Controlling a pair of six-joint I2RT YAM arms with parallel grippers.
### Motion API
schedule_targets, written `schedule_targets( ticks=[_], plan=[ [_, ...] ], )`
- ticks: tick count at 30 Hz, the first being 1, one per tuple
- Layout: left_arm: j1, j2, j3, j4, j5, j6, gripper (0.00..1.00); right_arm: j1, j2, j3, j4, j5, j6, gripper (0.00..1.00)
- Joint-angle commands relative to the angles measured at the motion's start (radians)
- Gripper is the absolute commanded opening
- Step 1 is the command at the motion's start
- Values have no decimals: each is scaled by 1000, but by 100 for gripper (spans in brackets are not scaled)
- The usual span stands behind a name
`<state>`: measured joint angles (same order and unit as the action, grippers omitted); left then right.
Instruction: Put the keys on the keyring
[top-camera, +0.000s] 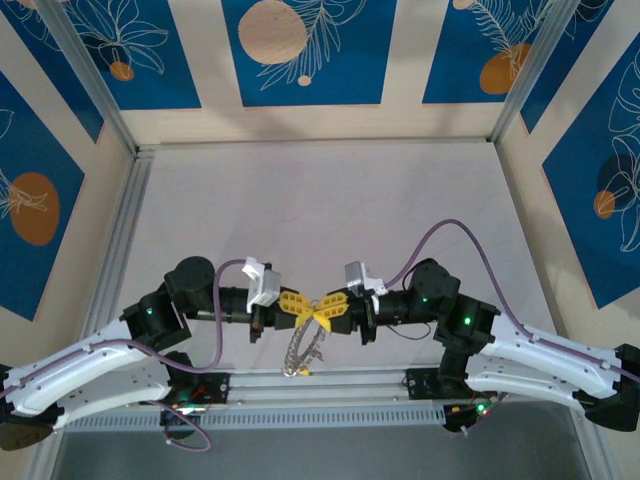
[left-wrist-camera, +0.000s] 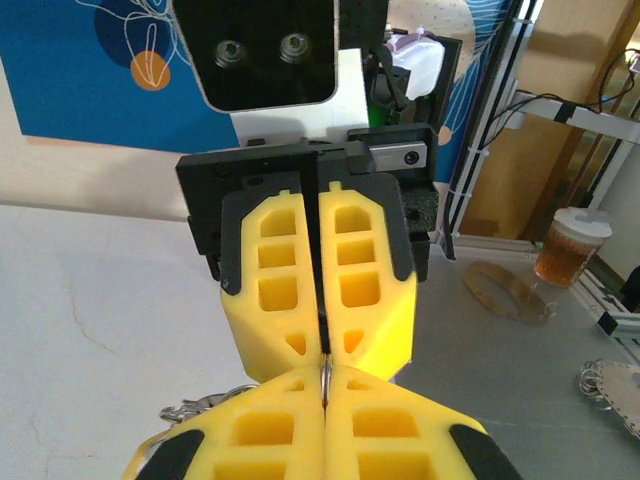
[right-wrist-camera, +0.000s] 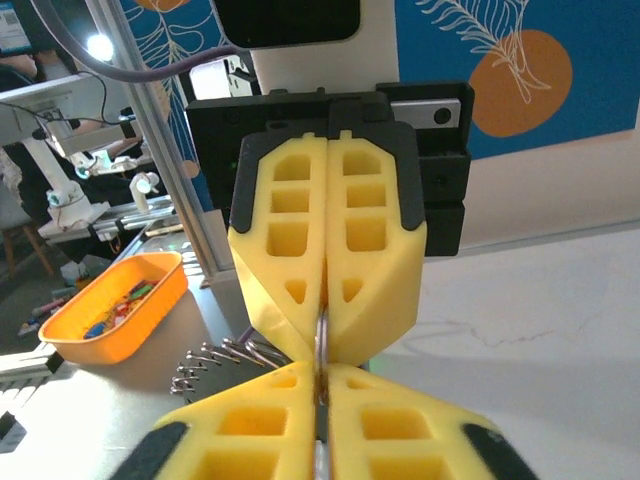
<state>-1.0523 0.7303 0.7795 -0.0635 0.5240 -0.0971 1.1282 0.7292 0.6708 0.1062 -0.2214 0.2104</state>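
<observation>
Hanging in mid-air over the near part of the table (top-camera: 330, 200), the keyring (right-wrist-camera: 321, 345) is pinched at its top right where the two grippers meet, w/ the rest drooping below them. The keys (top-camera: 299, 368) dangle in a bunch at the low end. One yellowish head shows from above; the other colours are too small to tell. From the right wrist cam the ring shows as a thin metal sliver running btwn the yellow tips, w/ a fan of silver bits poking out low on the left.

The left gripper (top-camera: 311, 308) comes in level from the left, its yellow fingers pressed together and clamped on the ring's edge. The right gripper (top-camera: 326, 309) comes in level from the right, tip to tip w/ the other, its jaws likewise closed onto the same ring. Both wrist cams show the pairs of fingers nose to nose, no gap to speak of btwn them.

A purple cable (top-camera: 450, 235) loops up off the right arm. Blue panels (top-camera: 300, 50) w/ white leaf outlines and orange discs line the walls round the table. Off to the side, an orange tray (right-wrist-camera: 120, 330) holds small coloured bits, and a clear cup (left-wrist-camera: 572, 250) of brown drink stands on a bench in the bg.
</observation>
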Motion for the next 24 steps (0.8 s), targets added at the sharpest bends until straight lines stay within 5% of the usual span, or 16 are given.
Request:
schedule_targets(
  ticks=[1,8,16,24],
  plan=[
    [6,2,18,75,19,-5,0,2,15,3,43,-18,-6,2],
    [6,4,62,-64,-26,33,0,-6,-28,10,-15,55,-10,0],
    [7,-11,179,-350,-126,110,25,-13,-10,169,-361,149,-105,0],
    [7,62,327,-562,-148,183,25,5,73,315,-574,238,-184,0]
  ],
)
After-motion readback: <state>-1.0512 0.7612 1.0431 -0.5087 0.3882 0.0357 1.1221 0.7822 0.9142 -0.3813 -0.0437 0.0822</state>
